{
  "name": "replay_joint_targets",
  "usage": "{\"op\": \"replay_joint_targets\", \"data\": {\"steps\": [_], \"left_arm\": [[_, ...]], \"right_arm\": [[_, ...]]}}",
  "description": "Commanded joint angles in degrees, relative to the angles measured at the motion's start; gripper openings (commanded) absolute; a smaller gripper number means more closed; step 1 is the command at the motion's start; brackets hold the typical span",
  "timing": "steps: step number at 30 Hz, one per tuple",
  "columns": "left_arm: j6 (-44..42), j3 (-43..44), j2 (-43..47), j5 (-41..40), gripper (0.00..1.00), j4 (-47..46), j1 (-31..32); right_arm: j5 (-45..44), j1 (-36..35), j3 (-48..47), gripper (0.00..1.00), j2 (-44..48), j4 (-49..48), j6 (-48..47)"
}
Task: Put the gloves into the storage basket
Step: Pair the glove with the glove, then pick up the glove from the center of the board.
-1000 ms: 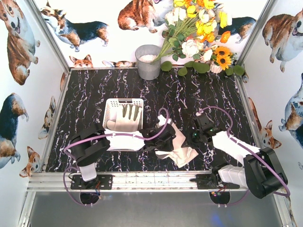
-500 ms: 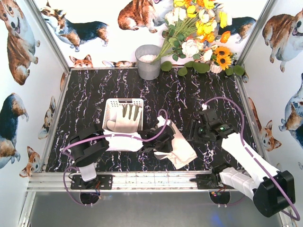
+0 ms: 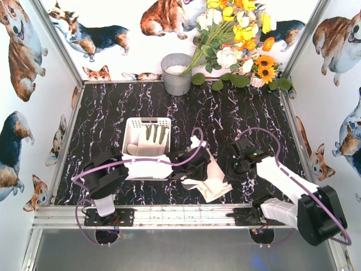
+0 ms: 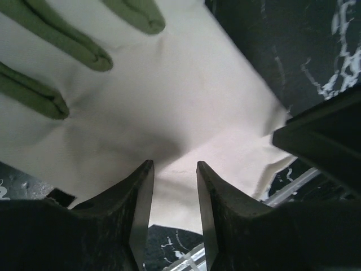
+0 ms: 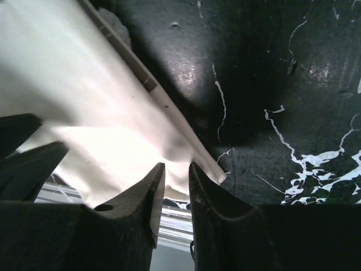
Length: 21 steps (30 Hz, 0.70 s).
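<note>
A cream-white glove (image 3: 212,179) lies crumpled on the black marbled table between my two grippers. My left gripper (image 3: 198,167) is at its left side. In the left wrist view its jaws (image 4: 174,165) stand parted, the glove (image 4: 169,101) with grey-green fingers (image 4: 73,51) just past the tips. My right gripper (image 3: 230,169) is at the glove's right edge. In the right wrist view its jaws (image 5: 176,165) are nearly together on a fold of the glove (image 5: 84,101). The white storage basket (image 3: 148,120) sits left of centre with another glove (image 3: 149,144) inside.
A grey metal bucket (image 3: 176,73) stands at the back, with a bunch of flowers (image 3: 237,39) to its right. A metal rail (image 3: 169,214) runs along the front edge. Corgi-print walls close in both sides.
My right gripper swung away, opened, then came back to the glove's right edge. My left jaws widened. The glove lies a little flatter.
</note>
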<state>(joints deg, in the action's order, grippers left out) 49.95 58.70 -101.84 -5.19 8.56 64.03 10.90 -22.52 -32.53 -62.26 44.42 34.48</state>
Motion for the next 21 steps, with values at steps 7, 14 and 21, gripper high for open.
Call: {"op": "replay_joint_targets", "data": {"steps": [7, 14, 21], "left_arm": [[2.4, 3.3, 5.0, -6.4, 0.28, 7.8, -0.5], [6.9, -3.4, 6.2, -4.0, 0.16, 2.9, -0.7], [7.0, -5.4, 4.2, -2.9, 0.09, 3.3, -0.7]], "right_arm": [[-3.1, -0.5, -1.2, 0.35, 5.0, -5.3, 2.3], [0.7, 3.3, -3.9, 0.48, 3.2, -8.2, -2.0], [16.1, 11.1, -6.0, 0.59, -7.8, -15.0, -6.5]]}}
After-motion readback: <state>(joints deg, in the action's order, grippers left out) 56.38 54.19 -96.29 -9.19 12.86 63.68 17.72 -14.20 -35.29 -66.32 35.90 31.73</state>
